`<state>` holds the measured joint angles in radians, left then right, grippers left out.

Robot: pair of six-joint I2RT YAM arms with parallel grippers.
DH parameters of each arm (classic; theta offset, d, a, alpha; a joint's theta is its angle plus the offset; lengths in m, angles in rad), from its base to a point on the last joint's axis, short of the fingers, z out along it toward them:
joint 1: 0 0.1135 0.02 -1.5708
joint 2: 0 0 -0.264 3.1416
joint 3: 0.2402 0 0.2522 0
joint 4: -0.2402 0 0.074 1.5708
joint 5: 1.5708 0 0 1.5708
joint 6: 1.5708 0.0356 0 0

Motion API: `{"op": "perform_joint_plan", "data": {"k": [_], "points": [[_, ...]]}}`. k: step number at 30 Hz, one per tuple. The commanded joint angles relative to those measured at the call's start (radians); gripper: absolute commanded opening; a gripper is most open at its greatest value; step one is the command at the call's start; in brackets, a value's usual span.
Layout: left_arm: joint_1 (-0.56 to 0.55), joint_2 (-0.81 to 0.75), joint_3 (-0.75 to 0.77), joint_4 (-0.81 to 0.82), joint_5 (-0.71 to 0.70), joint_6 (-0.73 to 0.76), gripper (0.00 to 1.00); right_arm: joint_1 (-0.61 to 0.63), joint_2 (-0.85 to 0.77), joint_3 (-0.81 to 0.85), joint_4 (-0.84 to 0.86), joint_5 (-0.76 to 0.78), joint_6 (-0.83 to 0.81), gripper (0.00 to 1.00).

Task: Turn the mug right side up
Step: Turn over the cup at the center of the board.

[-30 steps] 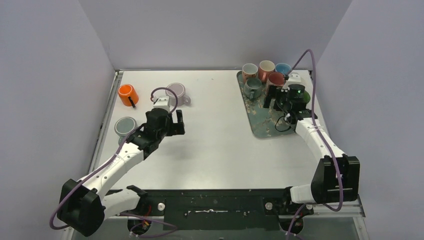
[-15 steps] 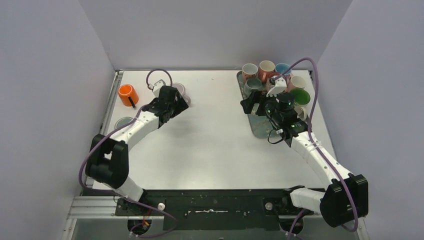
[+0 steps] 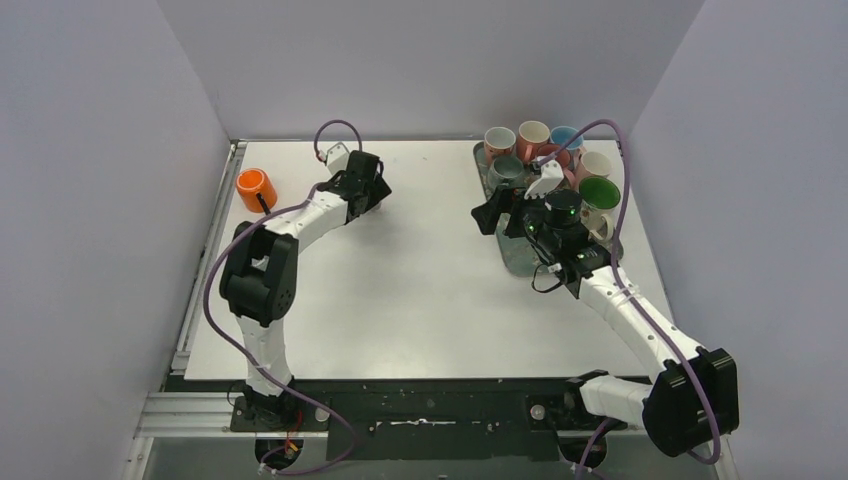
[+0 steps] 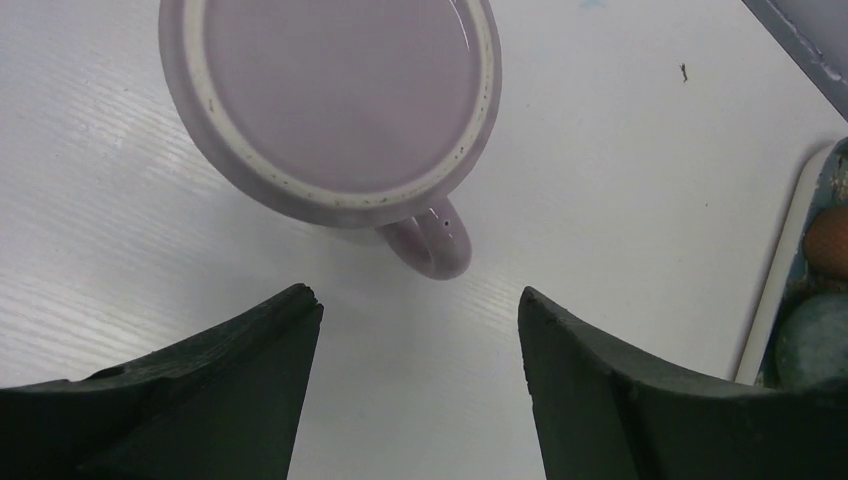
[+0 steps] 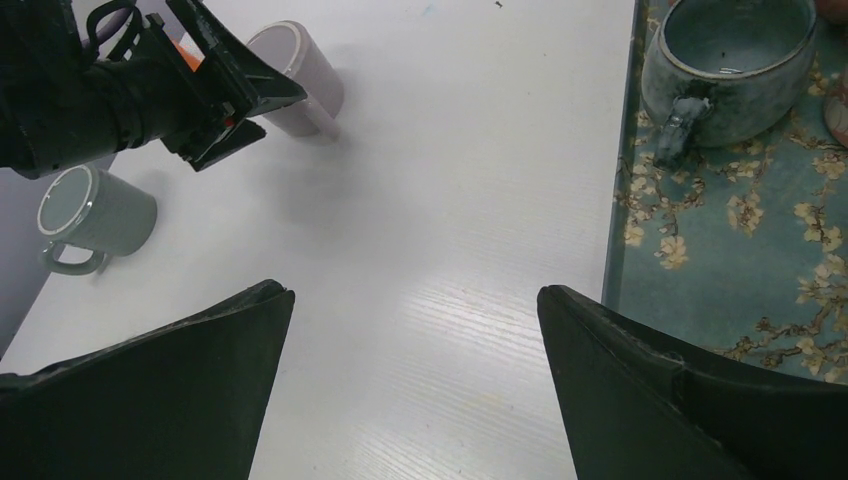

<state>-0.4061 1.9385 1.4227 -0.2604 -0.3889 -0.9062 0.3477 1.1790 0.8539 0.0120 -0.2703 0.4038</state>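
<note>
Zero steps of the turn are complete: the lavender mug stands upside down on the table, not gripped and not lifted. Locate it in the upper left of the left wrist view, and again in the upper left of the right wrist view. In the top view the left gripper covers it, at the upper left of the table, to the right of the orange mug. Note its attitude: the long axis runs vertically, the mouth faces down against the table, and the flat base with its unglazed ring faces up at the wrist camera. Its handle points toward the lower right of the left wrist view, at the gap between the fingers. Observe that the left jaws stand apart with nothing between them, just short of the handle and not touching it. The right gripper hangs with jaws wide and empty near the left edge of the tray, well apart from the mug. Judge the whole task as remaining: grip the mug, lift it, rotate it half a turn, and set it down mouth up.
</note>
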Motion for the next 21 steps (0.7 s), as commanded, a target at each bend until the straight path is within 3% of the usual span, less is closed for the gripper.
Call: {"op": "perform_joint_plan", "data": {"k": [1,9,11,21], "points": [[0.000,0.056,0.081,-0.028,-0.073,-0.009,0.69,0.007,-0.036,-0.003,0.059,0.004,-0.010,1.00],[0.001,0.128,0.116,-0.076,-0.150,-0.003,0.64,0.007,-0.025,-0.015,0.060,0.016,-0.012,1.00],[0.001,0.131,0.117,-0.086,-0.169,0.013,0.58,0.007,-0.026,-0.015,0.060,0.017,-0.014,1.00],[0.000,0.053,0.046,-0.075,-0.239,0.151,0.52,0.007,-0.029,-0.027,0.075,0.015,0.014,1.00]]}}
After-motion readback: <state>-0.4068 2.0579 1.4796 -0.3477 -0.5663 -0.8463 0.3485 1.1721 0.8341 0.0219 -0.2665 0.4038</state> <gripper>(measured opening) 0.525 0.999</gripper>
